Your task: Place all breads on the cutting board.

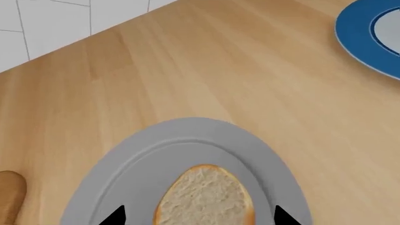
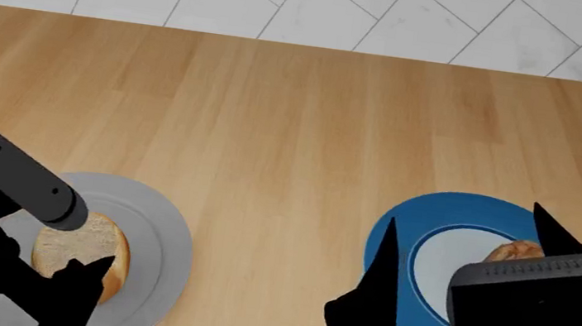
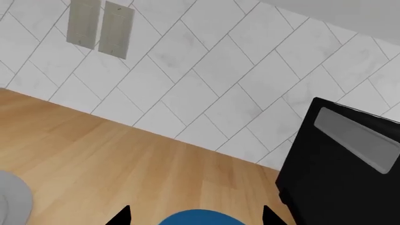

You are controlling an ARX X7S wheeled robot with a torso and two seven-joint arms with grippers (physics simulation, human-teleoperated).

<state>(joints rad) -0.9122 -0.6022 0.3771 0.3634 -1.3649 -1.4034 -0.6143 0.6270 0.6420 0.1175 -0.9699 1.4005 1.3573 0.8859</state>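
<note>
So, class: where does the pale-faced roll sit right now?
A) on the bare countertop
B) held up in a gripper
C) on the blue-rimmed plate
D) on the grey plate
D: the pale-faced roll lies inside the grey plate, its rim showing all around the visible part of the bread.

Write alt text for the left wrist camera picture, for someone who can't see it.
A golden-crusted bread roll with a pale crumb face lies on a grey plate on a light wood countertop, between the open left gripper's two dark fingertips. Part of a blue-rimmed plate and white wall tiles show at the edges.
</note>
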